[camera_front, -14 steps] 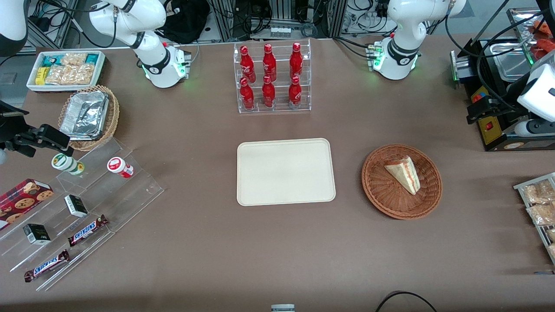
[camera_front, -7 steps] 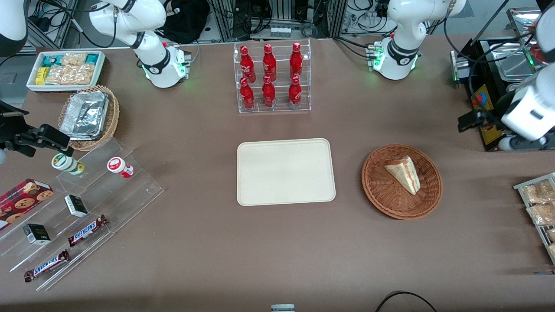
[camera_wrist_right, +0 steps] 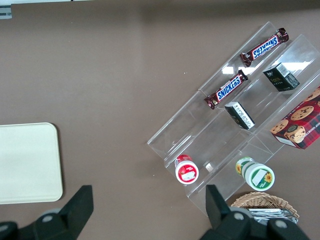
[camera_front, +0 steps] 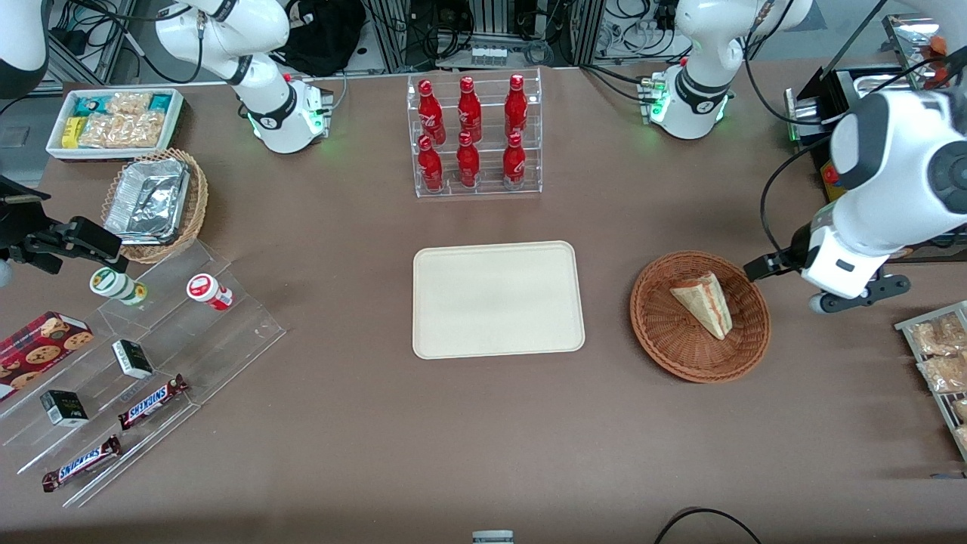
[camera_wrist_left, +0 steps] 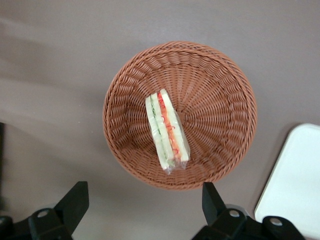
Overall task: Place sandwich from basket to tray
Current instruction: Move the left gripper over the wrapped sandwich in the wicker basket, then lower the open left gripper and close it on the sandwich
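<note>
Tabletop (camera_front: 363,227) w/ tray (camera_front: 498,299) mid-way along it: tray bare, nothing placed on it yet. Basket (camera_front: 700,316) sits well apart from tray, toward working arm's end, w/ sandwich (camera_front: 704,302) lying inside on the weave, filling edge showing in wrist view (camera_wrist_left: 167,130). So the task is barely begun, approx. zero done: no grasp, no lift, no transfer.

Tool (camera_wrist_left: 145,207) hangs above the tabletop just beside the basket rim, working arm's side, not over the sandwich. Fingers (camera_wrist_left: 75,202) spread wide, nothing between them, touching nothing.

Left to do, as I judge it: centre tool over sandwich, drop into basket, close on the wedge, lift clear of rim, carry to tray, set down, release.
</note>
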Robot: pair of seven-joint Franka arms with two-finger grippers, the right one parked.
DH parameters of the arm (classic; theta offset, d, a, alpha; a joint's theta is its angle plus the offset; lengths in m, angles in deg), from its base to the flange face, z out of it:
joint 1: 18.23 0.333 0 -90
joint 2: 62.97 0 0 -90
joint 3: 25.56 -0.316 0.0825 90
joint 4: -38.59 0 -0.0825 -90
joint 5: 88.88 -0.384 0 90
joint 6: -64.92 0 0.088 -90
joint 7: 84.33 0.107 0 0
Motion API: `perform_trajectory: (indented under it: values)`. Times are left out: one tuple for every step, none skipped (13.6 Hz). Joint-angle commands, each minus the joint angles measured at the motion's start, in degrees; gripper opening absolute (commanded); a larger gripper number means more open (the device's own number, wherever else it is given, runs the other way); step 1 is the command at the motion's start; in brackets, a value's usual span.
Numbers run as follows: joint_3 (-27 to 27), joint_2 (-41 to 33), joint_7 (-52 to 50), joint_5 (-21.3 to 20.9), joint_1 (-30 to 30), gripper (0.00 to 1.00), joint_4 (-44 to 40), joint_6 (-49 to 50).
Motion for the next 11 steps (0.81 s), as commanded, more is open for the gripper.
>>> perform_trajectory:
  values:
    - [0.04, -1.98, -8.75, 0.15, -0.43, 1.0, 5.85, -5.51]
    - [0.66, -1.8, -11.84, 0.15, -0.43, 1.0, 7.25, -7.18]
    - [0.84, -1.71, -13.61, 0.15, -0.43, 1.0, 8.83, -9.54]
    - [0.93, -1.71, -14.93, 0.15, -0.43, 1.0, 10.68, -11.48]
    - [1.01, -1.54, -16.42, 0.15, -0.43, 1.0, 12.17, -13.33]
    - [1.1, -1.27, -17.39, 0.07, -0.52, 1.0, 13.58, -15.26]
    - [1.1, -0.58, -17.4, 0.15, -0.69, 1.0, 14.64, -16.15]
    - [1.19, 0.48, -17.49, 0.15, -0.78, 1.0, 15.61, -17.81]
    - [1.71, 1.09, -17.58, 0.15, -0.69, 1.0, 16.75, -20.09]
    - [1.8, 2.15, -18.28, 0.24, -0.69, 1.0, 16.93, -21.42]
    - [2.24, 3.11, -19.07, 0.24, -0.78, 1.0, 16.85, -22.13]
